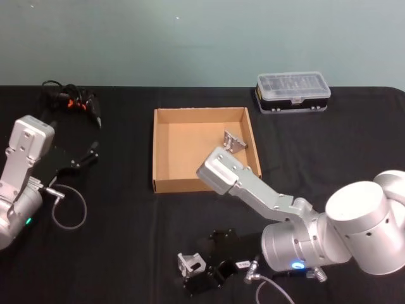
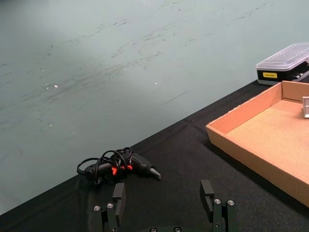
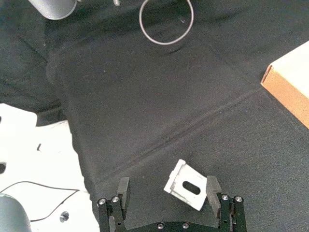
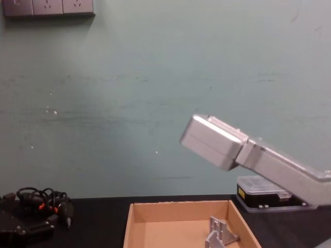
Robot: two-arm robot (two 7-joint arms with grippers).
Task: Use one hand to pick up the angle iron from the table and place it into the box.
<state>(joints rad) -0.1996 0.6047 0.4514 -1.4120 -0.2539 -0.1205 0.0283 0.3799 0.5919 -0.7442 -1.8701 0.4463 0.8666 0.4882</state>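
**Right gripper** point(image 3: 168, 187): low over the table point(image 3: 145, 111), near its front edge. Jaws are spread wide with nothing clamped, and the fingers point(image 3: 124, 189) stand either side of the next item.

**Angle iron** point(image 3: 187, 184): pale metal bracket, slotted face up. It lies flat on the black surface between the open jaws, close beside one finger and well clear of the other (whether it touches cannot be told). It is outside the box, towards the robot.

**Right arm** point(image 1: 253, 187): silver-grey boxy segments, with the wrist camera's housing raised over the box's front right corner.

**Box** point(image 1: 154, 152): shallow brown cardboard tray with an open top, standing mid-table.

**Second angle iron** point(image 1: 234, 142): the same kind of bracket, inside the box, just beside its right wall and towards the far corner.

**Plastic case** point(image 1: 293, 88): clear lid on a black base, beyond the box to the right and apart from it.

**Left gripper** point(image 2: 163, 195): at the left side of the table, jaws apart and empty, facing the hot glue gun.

**Hot glue gun** point(image 1: 69, 98): black with orange bits, at the far left of the table.
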